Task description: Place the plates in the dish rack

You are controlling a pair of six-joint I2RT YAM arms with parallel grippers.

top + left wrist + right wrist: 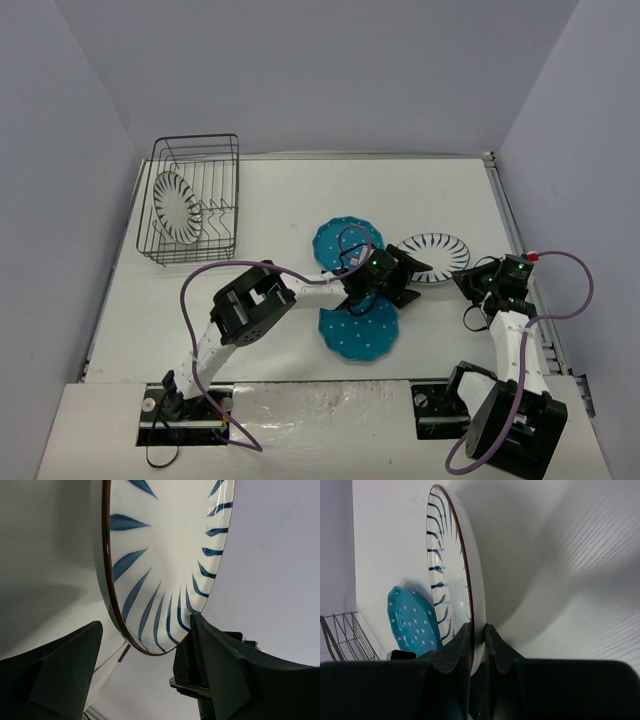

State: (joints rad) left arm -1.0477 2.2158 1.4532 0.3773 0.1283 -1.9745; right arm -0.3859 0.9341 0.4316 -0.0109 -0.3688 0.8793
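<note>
**Striped plate held by the right gripper only, rack far off on the left arm's side**

The striped plate (437, 252) sits right of centre over the table (280, 190), well apart from the dish rack (225, 228), which stands at the far left corner. The right gripper (466, 279) meets the plate from the right. In its own wrist view its two fingers are pinched tight on the rim, one on each face. The left gripper (412, 270) faces the same plate from the opposite side with its jaws wide apart. Its wrist view shows the rim dipping into the gap between them, one finger just beside the striped face and the other off the underside. I cannot tell whether either pad touches yet, nor, from above, whether the plate rests on the table or hangs just clear of it.

The coming move turns on where the rack lies: left of the plate and toward the rear, so the left arm is the nearer one and the right arm the farther. This looks like a handover, and the left jaws probably need to close on their side of the rim before the right ones let go.

A second striped plate (177, 207) stands on edge in the left part of the rack, with free prongs to its right. Two teal plates (345, 240) lie flat, one behind and one in front of the left gripper, close to any path toward the rack
</note>
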